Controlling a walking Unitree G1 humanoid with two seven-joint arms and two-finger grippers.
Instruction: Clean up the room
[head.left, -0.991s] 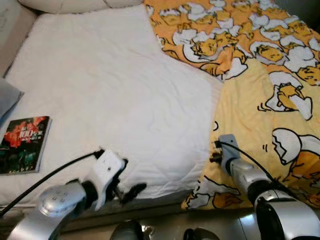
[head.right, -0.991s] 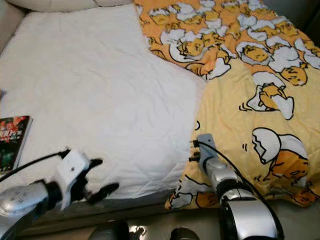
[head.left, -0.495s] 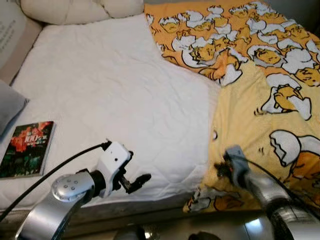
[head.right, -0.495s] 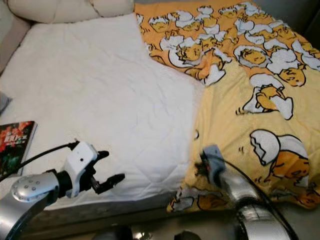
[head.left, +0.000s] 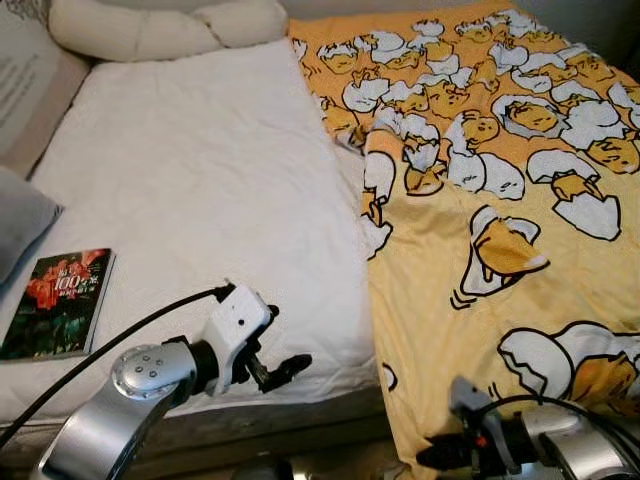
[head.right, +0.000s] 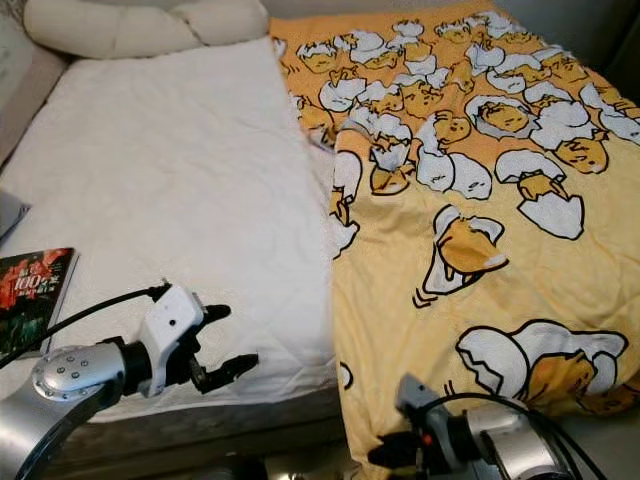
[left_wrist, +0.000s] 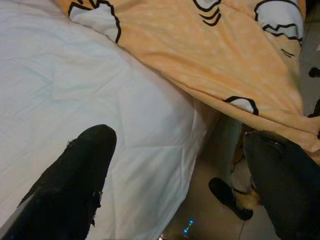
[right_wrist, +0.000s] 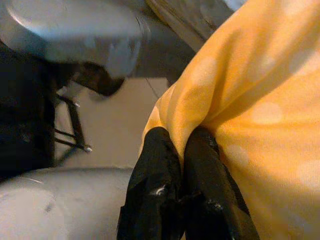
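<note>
**A:** Your right pincer (right_wrist: 180, 195) is pinched tight on a fold of the yellow blanket (head.left: 480, 230) at its bottom edge, low off the foot of the bed. The blanket lies spread over the bed's right half and hangs past the mattress (head.left: 200, 190) edge. What worries you?

**B:** That grip. It looks like only a thin fold sits between the fingers, so a hard tug could likely pull it free, or drag the whole blanket off toward the floor.

**A:** And your left pincer (left_wrist: 175, 165)?

**B:** Spread wide, holding nothing, hovering at the near edge of the white mattress. Watch the dark slipper (left_wrist: 227, 197) on the floor below it if you step in.

**A:** Anything else around?

**B:** A book (head.left: 58, 303) lies on the mattress's left side, well apart from the blanket, with a grey pillow (head.left: 18, 218) just beyond and a cream bolster (head.left: 165, 25) at the head.
</note>
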